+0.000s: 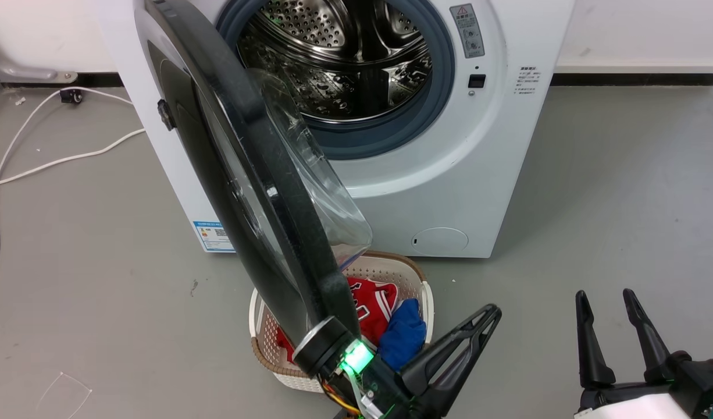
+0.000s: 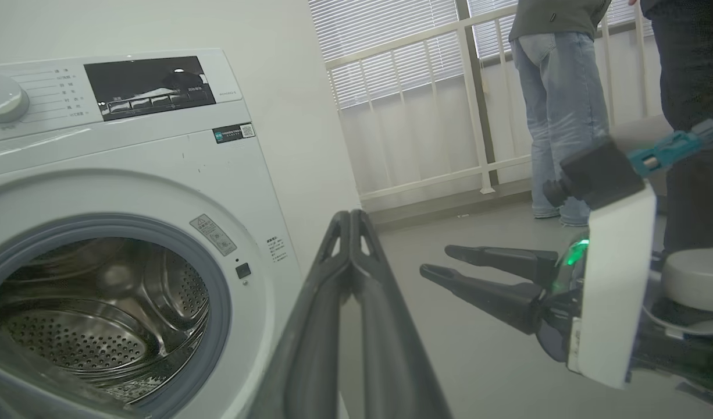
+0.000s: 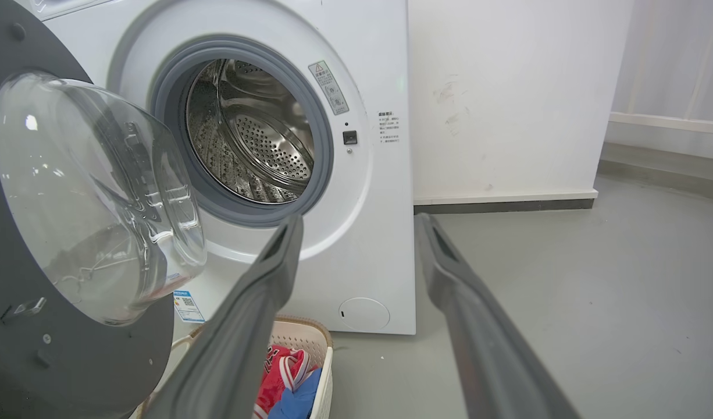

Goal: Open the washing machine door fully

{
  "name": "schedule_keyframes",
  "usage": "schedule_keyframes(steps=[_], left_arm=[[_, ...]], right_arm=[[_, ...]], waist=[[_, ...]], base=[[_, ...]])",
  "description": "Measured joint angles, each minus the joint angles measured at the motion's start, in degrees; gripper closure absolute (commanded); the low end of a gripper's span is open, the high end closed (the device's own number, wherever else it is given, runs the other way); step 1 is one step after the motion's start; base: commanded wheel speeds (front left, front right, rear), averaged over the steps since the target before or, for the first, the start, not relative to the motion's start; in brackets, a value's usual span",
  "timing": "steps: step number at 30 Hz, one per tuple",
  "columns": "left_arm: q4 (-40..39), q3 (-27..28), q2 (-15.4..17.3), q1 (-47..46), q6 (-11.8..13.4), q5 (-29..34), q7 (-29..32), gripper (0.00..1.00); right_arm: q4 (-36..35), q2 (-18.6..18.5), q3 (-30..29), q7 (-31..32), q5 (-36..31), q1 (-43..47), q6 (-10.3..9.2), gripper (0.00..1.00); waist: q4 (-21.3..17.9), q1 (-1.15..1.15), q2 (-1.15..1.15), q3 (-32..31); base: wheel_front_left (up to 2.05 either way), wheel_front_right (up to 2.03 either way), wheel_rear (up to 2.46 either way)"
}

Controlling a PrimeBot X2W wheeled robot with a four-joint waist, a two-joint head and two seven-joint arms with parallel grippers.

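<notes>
Washing machine door (image 1: 292, 233) stood swung out from washing machine (image 1: 438, 186), edge-on from upper left to lower centre of head view. Its glass bowl faced open drum (image 1: 345, 58); lower rim hung over basket (image 1: 417, 273) of red and blue clothes (image 1: 374, 302). My left hand (image 1: 491, 311) sat at lower centre, fingers pressed together, holding nothing, near door's lower edge. My right hand (image 1: 605, 297) sat at lower right, fingers apart, empty, well apart from door.

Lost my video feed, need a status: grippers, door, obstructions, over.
Left gripper shut, empty, beside door's edge. Right gripper open, clear. Washing machine door stands well open, drum exposed. Laundry basket sits beneath door.
</notes>
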Motion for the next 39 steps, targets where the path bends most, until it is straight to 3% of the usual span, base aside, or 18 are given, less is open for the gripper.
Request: schedule_keyframes(steps=[10,22,39], left_arm=[[5.9,0.4,1.5,1.6,1.6,-1.6,0.0,1.0],[10.8,7.6,1.9,1.5,4.9,-4.0,0.0,1.0],[12.6,10.0,1.9,3.4,4.0,-4.4,-0.3,1.0]], right_arm=[[0.1,0.0,0.1,0.0,-0.4,-1.3,0.0,0.0],[0.7,0.0,-0.2,0.0,-0.6,-2.1,0.0,0.0],[1.7,0.0,0.3,0.0,0.1,-2.3,0.0,0.0]], waist=[[0.3,0.0,0.0,1.9],[0.4,0.0,0.0,4.2],[5.2,0.0,0.0,3.9]], base=[[0.0,0.0,0.0],[0.0,0.0,0.0],[0.0,0.0,0.0]])
